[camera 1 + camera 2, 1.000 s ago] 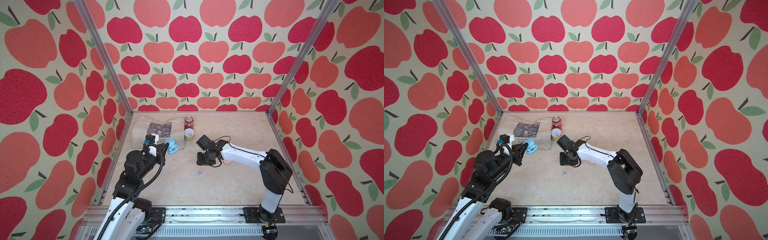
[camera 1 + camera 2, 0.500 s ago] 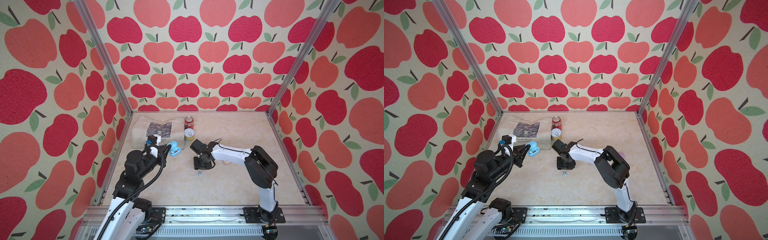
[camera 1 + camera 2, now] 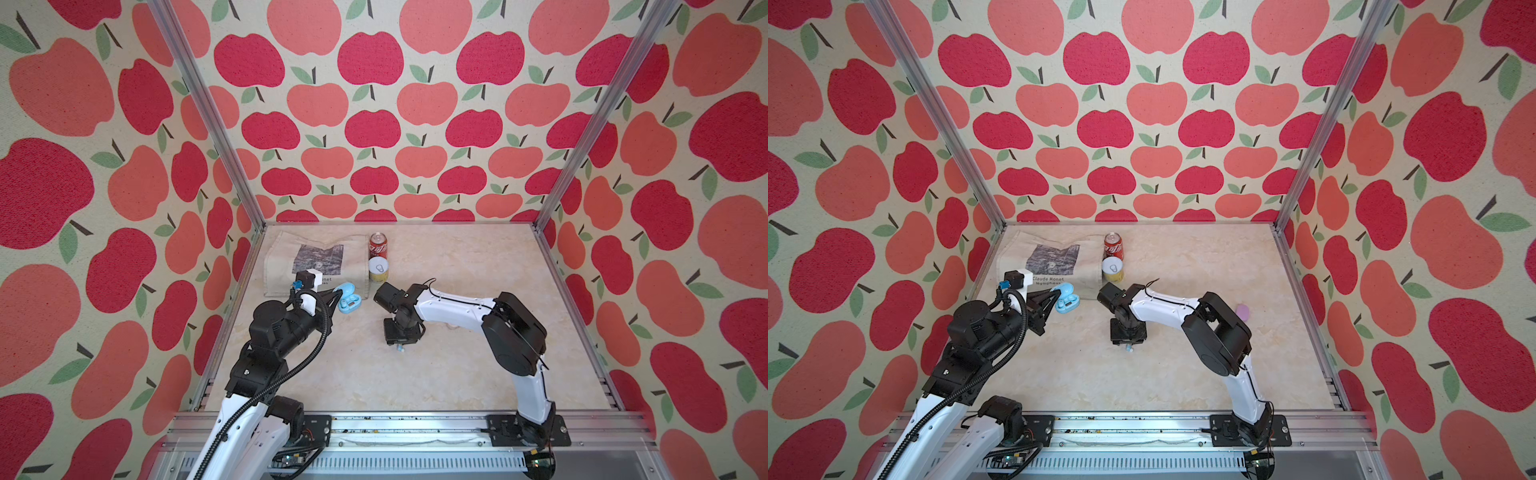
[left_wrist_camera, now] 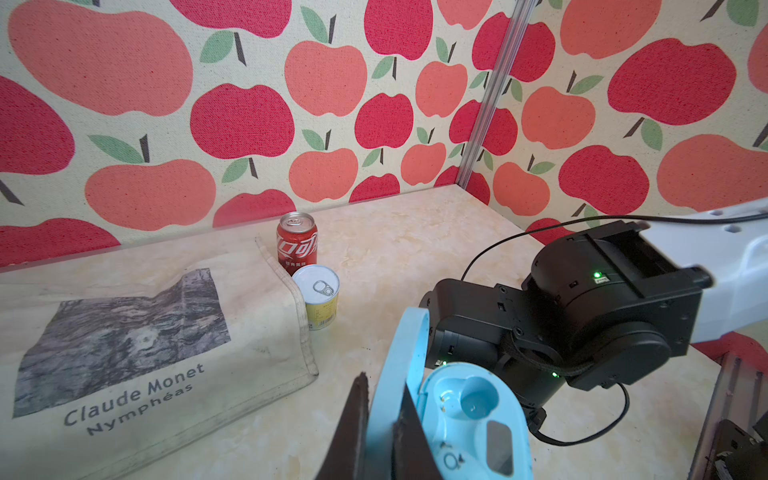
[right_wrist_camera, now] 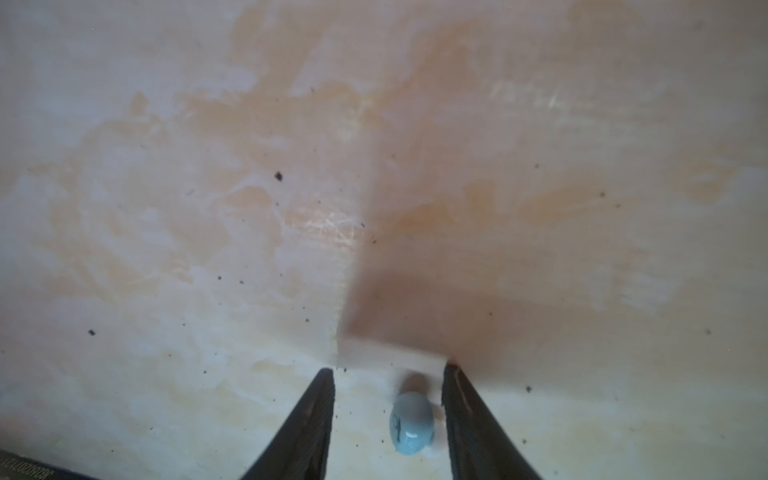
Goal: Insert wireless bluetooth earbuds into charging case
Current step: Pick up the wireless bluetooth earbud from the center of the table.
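Note:
A light blue charging case (image 3: 348,300) (image 3: 1067,300) hangs open in the air, well above the table. My left gripper (image 4: 384,386) (image 3: 338,294) is shut on its raised lid (image 4: 405,357). The case's base (image 4: 473,415) shows an empty round well. One light blue earbud (image 5: 411,424) (image 3: 400,348) (image 3: 1128,348) lies on the table mid-floor. My right gripper (image 5: 389,370) (image 3: 400,341) points straight down over it, open. Its two fingers stand either side of the bud without touching it. The bud lies nearer one finger.
A cream tote bag (image 3: 316,262) with a printed picture lies at the back left. A red cola can (image 3: 378,245) and a yellow tin (image 3: 378,270) stand beside it. A purple case (image 3: 1242,311) lies behind the right arm's elbow.
My right gripper has moved toward the front of the table and come down around the blue earbud. The left gripper still holds the case lid, almost unmoved.

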Robot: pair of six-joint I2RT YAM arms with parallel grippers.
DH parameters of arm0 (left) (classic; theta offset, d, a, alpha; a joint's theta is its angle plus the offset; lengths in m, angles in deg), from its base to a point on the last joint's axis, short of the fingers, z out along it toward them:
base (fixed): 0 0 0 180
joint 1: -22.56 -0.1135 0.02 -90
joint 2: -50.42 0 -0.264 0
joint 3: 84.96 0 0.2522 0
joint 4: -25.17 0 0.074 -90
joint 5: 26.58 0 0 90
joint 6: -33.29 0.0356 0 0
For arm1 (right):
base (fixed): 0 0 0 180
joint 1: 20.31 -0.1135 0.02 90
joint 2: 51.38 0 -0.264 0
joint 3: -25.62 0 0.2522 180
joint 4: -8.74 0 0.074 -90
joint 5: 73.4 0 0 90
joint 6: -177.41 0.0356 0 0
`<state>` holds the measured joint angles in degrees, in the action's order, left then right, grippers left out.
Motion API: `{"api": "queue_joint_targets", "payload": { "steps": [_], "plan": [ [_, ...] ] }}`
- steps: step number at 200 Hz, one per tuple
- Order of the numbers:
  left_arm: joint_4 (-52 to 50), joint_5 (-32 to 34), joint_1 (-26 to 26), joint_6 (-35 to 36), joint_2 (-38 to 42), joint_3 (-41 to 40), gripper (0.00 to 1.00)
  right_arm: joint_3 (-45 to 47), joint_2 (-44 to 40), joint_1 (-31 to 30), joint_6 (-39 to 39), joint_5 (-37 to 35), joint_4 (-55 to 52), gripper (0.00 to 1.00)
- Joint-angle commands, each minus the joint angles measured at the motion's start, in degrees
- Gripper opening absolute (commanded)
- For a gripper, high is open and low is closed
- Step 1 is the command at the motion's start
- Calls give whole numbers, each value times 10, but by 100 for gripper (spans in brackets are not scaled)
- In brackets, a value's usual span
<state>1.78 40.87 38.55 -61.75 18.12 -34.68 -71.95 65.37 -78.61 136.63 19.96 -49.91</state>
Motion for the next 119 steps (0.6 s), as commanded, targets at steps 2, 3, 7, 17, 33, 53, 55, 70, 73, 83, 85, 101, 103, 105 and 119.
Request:
{"api": "queue_joint_targets", "payload": {
  "steps": [2,3,7,17,33,53,55,70,73,83,85,101,103,105,119],
  "plan": [
    [12,-9,-3,2,0,25,0,-7,15,-3,12,-5,-40,45],
    [12,-9,-3,3,0,25,0,-7,15,-3,12,-5,-40,45],
    [11,-10,-3,3,0,27,0,-7,16,-3,14,-5,-41,44],
    [10,-10,-3,2,-1,30,0,-9,16,-3,15,-5,-43,43],
    [8,-9,-3,3,0,34,0,-12,19,-3,16,-6,-48,40],
    [6,-9,-3,3,4,37,0,-19,26,-3,15,-4,-54,37],
    [4,-9,-3,3,4,38,0,-19,25,-3,15,-4,-55,36],
    [3,-8,-3,3,6,40,0,-22,29,-3,16,-3,-56,33],
    [2,-8,-3,3,6,40,0,-23,30,-3,16,-3,-57,33],
    [1,-7,-3,3,8,40,0,-26,33,-3,16,-3,-59,30],
    [0,-8,-3,4,8,41,0,-27,33,-3,16,-3,-60,30],
    [-3,-7,-2,5,11,43,0,-31,38,-3,16,-2,-63,26],
    [-3,-6,-3,5,12,42,0,-32,38,-3,16,-1,-63,25],
    [-3,-6,-3,5,12,42,0,-33,39,-3,16,-1,-64,25],
    [-5,-5,-3,7,14,42,0,-34,41,-2,16,2,-63,17]
  ]
}}
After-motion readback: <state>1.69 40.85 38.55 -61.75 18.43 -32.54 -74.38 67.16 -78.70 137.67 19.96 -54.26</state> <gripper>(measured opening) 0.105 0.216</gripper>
